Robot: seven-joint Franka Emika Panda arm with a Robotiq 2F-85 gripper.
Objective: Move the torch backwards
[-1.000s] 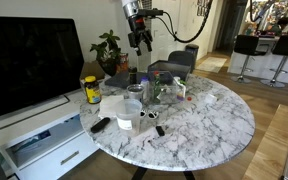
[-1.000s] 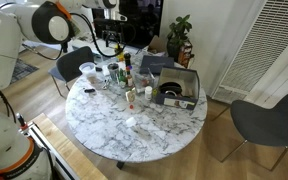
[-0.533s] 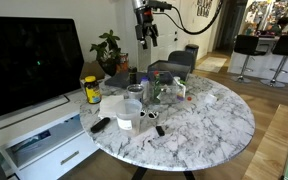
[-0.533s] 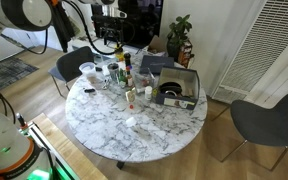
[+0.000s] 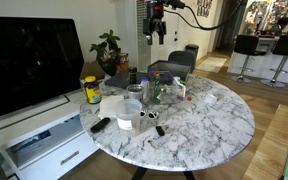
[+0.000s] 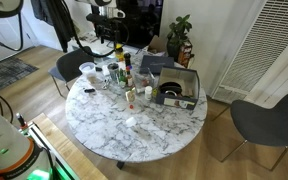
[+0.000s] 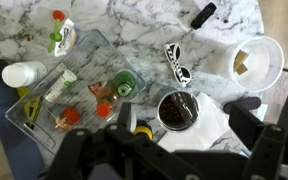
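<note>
The torch (image 5: 132, 76) stands upright on the marble table (image 5: 219, 128), inside the group of jars and bottles at the far part of the top; in an exterior view (image 6: 127, 66) it is the slim dark cylinder among the small containers. It has not shifted in the last second. What changed is the gripper (image 5: 156, 24): it has risen and drifted sideways, and now hangs high above the table, well apart from the torch. In the wrist view its fingers (image 7: 259, 140) are spread wide with nothing between them, so it has let go of everything. My judgement: either the move is already finished and the arm retreats, or no grasp was yet made.
</note>
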